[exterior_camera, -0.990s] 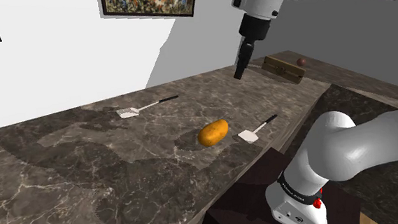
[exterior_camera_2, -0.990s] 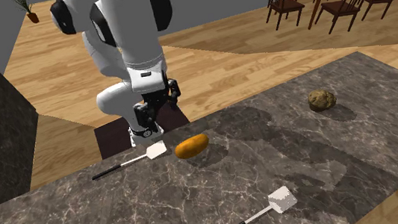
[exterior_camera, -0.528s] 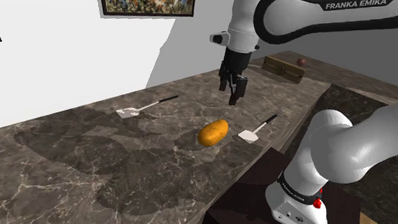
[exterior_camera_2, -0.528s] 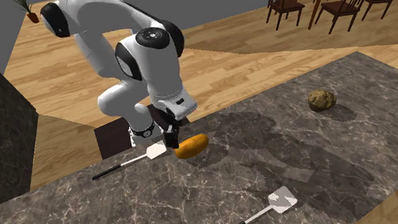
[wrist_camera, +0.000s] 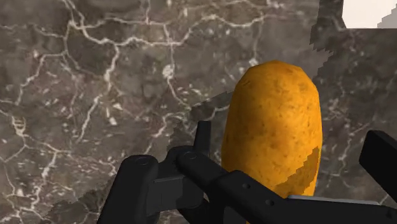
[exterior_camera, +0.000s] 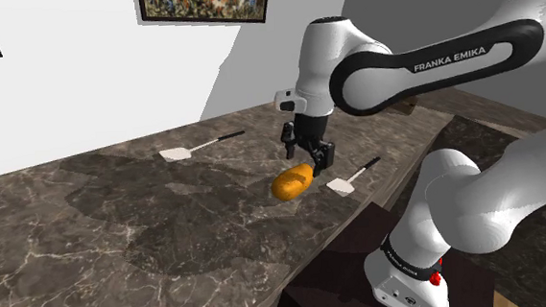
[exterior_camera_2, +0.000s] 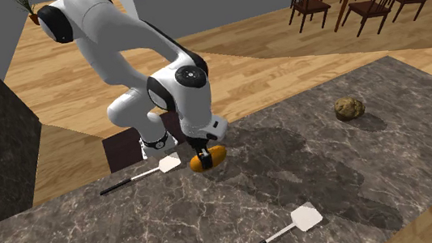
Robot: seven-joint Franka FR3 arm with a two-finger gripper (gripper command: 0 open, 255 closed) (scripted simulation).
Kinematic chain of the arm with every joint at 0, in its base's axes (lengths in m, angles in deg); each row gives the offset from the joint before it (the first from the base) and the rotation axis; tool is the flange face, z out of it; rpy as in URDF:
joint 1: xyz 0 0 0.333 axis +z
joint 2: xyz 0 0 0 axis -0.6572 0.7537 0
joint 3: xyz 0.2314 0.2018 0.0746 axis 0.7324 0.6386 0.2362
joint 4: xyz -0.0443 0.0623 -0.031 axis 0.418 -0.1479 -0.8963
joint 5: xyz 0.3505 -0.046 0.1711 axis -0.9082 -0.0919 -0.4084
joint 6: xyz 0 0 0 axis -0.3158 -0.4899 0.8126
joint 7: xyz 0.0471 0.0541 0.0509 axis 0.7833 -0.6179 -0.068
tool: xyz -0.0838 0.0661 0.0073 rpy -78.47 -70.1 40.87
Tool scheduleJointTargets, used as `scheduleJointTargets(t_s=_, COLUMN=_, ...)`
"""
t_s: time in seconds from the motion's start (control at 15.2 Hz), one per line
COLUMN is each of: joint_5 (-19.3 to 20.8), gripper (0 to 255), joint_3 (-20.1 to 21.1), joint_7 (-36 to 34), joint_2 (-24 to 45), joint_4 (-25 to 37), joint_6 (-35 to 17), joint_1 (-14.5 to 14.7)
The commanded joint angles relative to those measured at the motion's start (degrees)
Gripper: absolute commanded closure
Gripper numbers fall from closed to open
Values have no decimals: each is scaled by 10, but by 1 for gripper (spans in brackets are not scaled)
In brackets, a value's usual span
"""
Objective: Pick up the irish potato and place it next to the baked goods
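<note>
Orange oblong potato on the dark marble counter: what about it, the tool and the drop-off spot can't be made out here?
1. Shoulder view: the black tool covers one end of the orange oblong potato.
2. Wrist view: the potato's end nearest the hand is hidden behind the tool's black body.
3. Second exterior view: the tool and wrist overlap the potato, and the brown lumpy object is too small to identify.
</note>
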Motion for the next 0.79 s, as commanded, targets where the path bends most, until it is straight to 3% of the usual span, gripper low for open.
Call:
scheduleJointTargets(t_s=0.0, joint_5=1, gripper=0, joint_3=-1, joint_7=7, joint_2=7, joint_4=-14, joint_6=-21, joint_1=3)
scheduleJointTargets(t_s=0.33, joint_5=4, gripper=0, joint_3=-3, joint_7=7, joint_2=24, joint_4=-40, joint_6=-63, joint_1=2)
scheduleJointTargets(t_s=0.73, joint_5=4, gripper=0, joint_3=-3, joint_7=7, joint_2=24, joint_4=-40, joint_6=-63, joint_1=2)
